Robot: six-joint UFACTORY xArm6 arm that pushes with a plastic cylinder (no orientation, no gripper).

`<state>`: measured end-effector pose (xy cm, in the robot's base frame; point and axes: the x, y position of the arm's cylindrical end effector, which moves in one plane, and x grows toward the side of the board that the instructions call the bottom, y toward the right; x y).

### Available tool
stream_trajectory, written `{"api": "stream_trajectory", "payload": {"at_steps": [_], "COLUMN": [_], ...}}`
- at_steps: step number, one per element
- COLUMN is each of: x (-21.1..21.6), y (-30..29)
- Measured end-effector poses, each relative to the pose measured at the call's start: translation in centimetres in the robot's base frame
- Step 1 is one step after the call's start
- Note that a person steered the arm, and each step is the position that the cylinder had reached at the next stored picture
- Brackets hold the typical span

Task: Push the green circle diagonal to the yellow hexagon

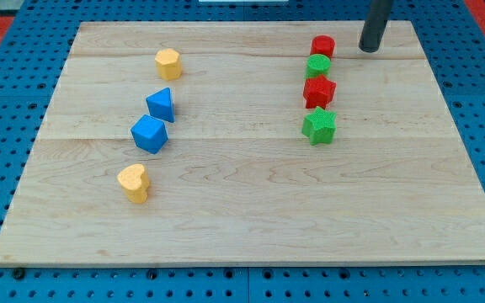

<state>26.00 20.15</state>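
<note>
The green circle (317,66) sits near the view's top right in a column of blocks, just below a red cylinder-like block (322,45). The yellow hexagon (167,62) lies at the view's top left. My tip (368,47) is the dark rod's lower end at the view's top right, to the right of the red block and up-right of the green circle, with a small gap between them.
A red star (319,91) and a green star (318,125) continue the column below the green circle. A blue triangle (161,104), a blue block (149,133) and a yellow heart (133,183) lie on the left of the wooden board (251,227).
</note>
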Motion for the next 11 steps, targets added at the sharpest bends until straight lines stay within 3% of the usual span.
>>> {"api": "stream_trajectory", "payload": {"at_steps": [2,4,5,6,7,8,9,11], "x": [2.4,7.3,5.6,3.9,6.7,4.1,2.7,3.0], "y": [1.4,-10.5,-6.4,-10.3,-19.4,-18.6,-22.9,-23.4]}}
